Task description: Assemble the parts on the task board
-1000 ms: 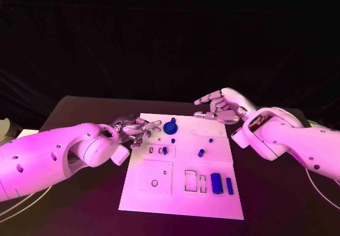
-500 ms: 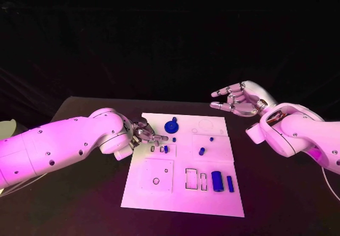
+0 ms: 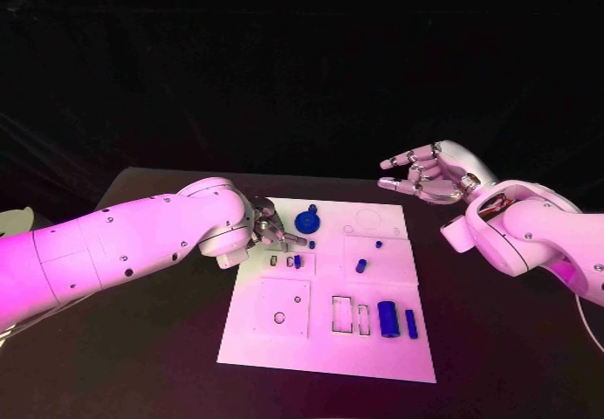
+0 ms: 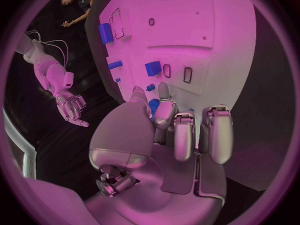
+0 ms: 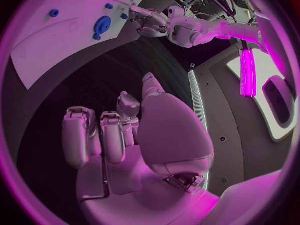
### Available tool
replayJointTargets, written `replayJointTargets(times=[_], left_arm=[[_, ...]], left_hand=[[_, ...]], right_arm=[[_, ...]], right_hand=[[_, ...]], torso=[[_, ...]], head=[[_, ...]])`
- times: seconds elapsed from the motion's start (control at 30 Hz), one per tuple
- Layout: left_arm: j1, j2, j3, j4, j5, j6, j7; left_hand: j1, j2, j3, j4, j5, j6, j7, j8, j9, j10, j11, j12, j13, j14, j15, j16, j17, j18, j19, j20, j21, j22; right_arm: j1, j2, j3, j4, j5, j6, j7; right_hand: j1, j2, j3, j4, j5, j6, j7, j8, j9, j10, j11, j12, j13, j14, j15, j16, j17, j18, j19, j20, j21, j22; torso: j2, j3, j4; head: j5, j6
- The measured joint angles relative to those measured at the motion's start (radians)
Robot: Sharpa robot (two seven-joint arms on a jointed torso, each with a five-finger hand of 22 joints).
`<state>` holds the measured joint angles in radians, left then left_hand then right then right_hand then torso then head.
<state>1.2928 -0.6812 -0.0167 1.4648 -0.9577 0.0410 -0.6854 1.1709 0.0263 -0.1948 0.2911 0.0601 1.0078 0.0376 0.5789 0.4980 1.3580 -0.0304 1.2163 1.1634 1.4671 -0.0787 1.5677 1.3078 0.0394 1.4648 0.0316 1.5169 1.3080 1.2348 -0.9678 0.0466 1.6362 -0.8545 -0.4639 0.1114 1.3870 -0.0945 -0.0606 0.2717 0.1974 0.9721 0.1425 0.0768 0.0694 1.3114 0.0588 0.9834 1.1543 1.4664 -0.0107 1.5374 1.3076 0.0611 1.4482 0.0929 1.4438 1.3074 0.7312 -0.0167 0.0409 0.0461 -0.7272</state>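
Left hand (image 3: 262,225) farther over white board (image 3: 284,345)

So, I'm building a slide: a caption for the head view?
Left robot hand at the white task board's far-left corner by the blue gear; right robot hand hovers open.

Head camera looks down; wrist cameras sit behind palms; all share the task board (image 3: 330,297)

Task board (image 3: 284,336): smooth matt plate. Blue parts (image 3: 387,321): plastic-looking, slight sheen. Hands (image 3: 428,179): glossy, metallic look. Arm shells (image 3: 126,244): smooth glossy plastic. Table (image 3: 139,349): matt black.
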Motion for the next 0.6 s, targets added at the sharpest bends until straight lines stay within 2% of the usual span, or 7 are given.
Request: replayJointTargets(times=[0.3, 0.33, 0.43, 0.6], left_arm=[[0.002, 0.021, 0.0, -0.019, -0.023, 0.048, -0.008], [0.002, 0.024, 0.0, -0.022, -0.025, 0.054, -0.008], [0.002, 0.031, 0.0, -0.029, -0.031, 0.067, -0.009], [0.002, 0.044, -0.002, -0.036, -0.039, 0.089, -0.01]], left_hand=[[0.01, 0.009, -0.003, -0.003, 0.0, -0.004, -0.004, 0.009, 0.018, 0.007, 0.0, 0.007, 0.011, 0.0, 0.0, 0.0, 0.0, 0.0, 0.0, 0.0, 0.005, 0.0], [0.011, 0.011, -0.003, -0.003, 0.0, -0.006, -0.006, 0.009, 0.02, 0.007, 0.0, 0.007, 0.012, 0.0, 0.0, 0.0, 0.0, -0.01, 0.0, 0.0, 0.005, 0.0], [0.011, 0.011, -0.003, -0.003, 0.0, -0.006, -0.006, 0.015, 0.025, 0.01, -0.003, 0.015, 0.015, -0.004, -0.003, 0.0, 0.0, -0.016, 0.0, 0.0, 0.01, 0.0], [0.021, 0.01, -0.003, -0.003, 0.0, -0.006, -0.006, 0.015, 0.031, 0.011, -0.004, 0.015, 0.019, -0.004, -0.003, 0.0, 0.0, -0.016, 0.0, 0.0, 0.01, 0.0]], right_arm=[[0.0, 0.003, -0.001, -0.004, -0.001, 0.0, -0.004], [0.0, 0.003, -0.001, -0.004, -0.001, 0.0, -0.004], [0.0, 0.004, -0.001, -0.004, -0.001, 0.0, -0.005], [0.0, 0.007, -0.001, -0.005, -0.001, 0.0, -0.005]], right_hand=[[0.0, 0.0, -0.003, -0.003, 0.01, 0.002, -0.002, 0.0, 0.0, -0.003, -0.003, -0.005, -0.006, 0.0, 0.0, -0.005, 0.0, 0.0, 0.0, 0.0, 0.0, 0.0], [0.0, 0.0, -0.003, -0.003, 0.01, 0.003, -0.003, 0.0, 0.0, -0.003, -0.003, -0.005, -0.006, 0.0, 0.0, -0.005, 0.0, 0.0, 0.0, 0.0, 0.0, 0.0], [0.0, 0.0, -0.003, -0.003, 0.014, 0.003, -0.003, 0.0, 0.0, -0.003, -0.003, -0.01, -0.007, 0.0, 0.0, -0.005, 0.0, 0.0, 0.0, 0.0, 0.0, 0.0], [0.004, 0.004, -0.006, 0.0, 0.026, 0.003, -0.003, 0.0, 0.0, -0.003, -0.003, -0.01, -0.008, 0.0, 0.0, -0.005, 0.0, 0.0, 0.0, 0.0, 0.0, 0.0]], torso=[[0.0, -0.0009, -0.0008], [0.0, -0.0012, -0.0007], [0.0, -0.0012, 0.0001], [0.0, -0.0019, 0.0001]], head=[[0.001, -0.005], [0.0, -0.005], [0.0, -0.007], [0.001, -0.011]])
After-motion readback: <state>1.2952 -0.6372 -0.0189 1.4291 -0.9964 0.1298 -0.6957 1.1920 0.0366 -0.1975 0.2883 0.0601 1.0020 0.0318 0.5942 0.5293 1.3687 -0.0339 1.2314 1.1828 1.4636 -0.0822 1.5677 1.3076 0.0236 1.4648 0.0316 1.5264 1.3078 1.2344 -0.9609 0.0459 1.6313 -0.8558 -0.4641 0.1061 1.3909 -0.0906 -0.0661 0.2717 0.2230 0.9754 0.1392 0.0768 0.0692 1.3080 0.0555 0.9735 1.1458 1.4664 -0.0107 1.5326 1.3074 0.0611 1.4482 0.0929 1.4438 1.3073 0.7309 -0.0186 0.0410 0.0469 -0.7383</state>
